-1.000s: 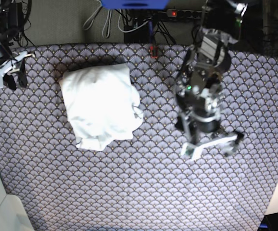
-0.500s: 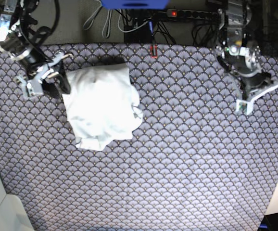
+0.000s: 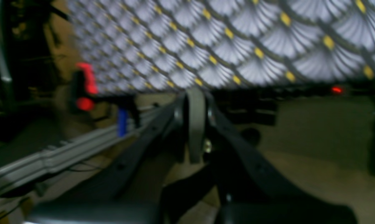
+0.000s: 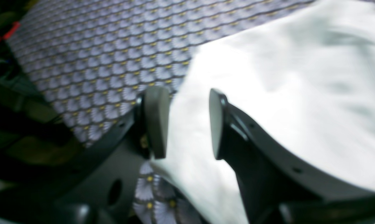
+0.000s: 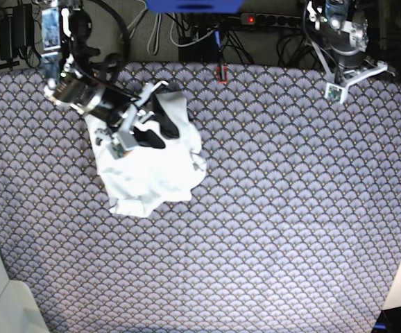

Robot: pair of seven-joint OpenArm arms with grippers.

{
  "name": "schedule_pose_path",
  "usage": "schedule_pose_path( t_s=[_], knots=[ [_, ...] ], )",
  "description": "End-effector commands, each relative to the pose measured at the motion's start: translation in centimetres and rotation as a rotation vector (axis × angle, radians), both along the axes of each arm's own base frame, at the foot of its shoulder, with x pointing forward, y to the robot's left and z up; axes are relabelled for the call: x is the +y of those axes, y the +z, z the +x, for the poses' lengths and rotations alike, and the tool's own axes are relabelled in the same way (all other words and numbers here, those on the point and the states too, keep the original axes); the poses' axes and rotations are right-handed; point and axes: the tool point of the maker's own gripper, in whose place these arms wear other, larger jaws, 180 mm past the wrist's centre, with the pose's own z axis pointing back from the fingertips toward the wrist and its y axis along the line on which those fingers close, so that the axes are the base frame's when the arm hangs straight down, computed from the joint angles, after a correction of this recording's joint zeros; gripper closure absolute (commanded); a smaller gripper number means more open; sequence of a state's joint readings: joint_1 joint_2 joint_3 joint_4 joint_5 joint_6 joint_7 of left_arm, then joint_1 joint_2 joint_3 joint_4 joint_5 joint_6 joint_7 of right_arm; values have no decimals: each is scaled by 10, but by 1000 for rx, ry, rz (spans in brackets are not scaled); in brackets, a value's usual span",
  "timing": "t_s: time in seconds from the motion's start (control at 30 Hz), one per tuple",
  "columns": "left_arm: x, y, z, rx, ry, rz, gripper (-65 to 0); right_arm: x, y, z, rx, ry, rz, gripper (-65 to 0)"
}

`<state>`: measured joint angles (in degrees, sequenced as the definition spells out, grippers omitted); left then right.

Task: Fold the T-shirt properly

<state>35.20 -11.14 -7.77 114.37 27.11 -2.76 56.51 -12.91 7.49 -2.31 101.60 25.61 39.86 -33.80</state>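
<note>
Your work surface was a table under a purple scallop-patterned cloth (image 5: 270,229), with cables and a power strip (image 5: 270,19) along its far edge. Nearest you, that cloth lay bare. Farther in, toward the base view's upper left, the T-shirt (image 5: 148,170) sat as a rumpled bundle, roughly folded. Its long axis ran from the far edge down toward you, leaning slightly to the view's right, and a loose ragged end pointed at the near side.

Your right gripper (image 4: 184,124) hung over the shirt's far end, jaws partly apart with white fabric showing between them; they had not pinched anything that you could see. If you closed there, you risked catching several layers at once and dragging the whole bundle rather than one edge, which would undo the fold. The loose flap on the side could also spill out.

Farthest off, your left gripper (image 5: 340,84) was still moving at the far right edge of the table, jaws pressed together on nothing, well apart from the shirt.
</note>
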Motion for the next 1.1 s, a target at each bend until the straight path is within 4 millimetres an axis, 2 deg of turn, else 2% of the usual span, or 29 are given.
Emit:
schedule_pose_path(
  t_s=[0.0,0.27,0.37,0.43,0.53,0.7,0.8,0.87,0.93,1.07],
  knots=[
    [1,4,-1,-12,-4,-1,-1,1,8,10,-31,-2,28,-195],
    [-12,-13,-29,56,18,-101,-1,-9,-48,28,123,-38,30,-195],
    [-14,-17,-35,73,22,-124,-1,-12,-68,23,185,-50,29,-195],
    [-15,-18,-37,77,24,-135,-1,-13,-74,20,201,-57,34,-195],
    [-17,-20,-41,87,26,-152,-1,-12,-66,18,165,-70,64,-195],
    [-29,-23,-44,62,7,-220,-1,-14,-20,11,25,-41,42,-180],
    [-38,-26,-48,45,-1,-281,-1,-21,8,-2,-47,-50,26,-117],
    [-44,-27,-51,41,6,-323,-1,-32,19,-10,-76,-70,5,-57],
    [-49,-29,-55,50,19,-363,-1,-46,21,-26,-70,-87,-33,0],
    [-57,-37,-64,81,39,-449,-1,-82,6,-57,4,-153,-105,0]
  ],
)
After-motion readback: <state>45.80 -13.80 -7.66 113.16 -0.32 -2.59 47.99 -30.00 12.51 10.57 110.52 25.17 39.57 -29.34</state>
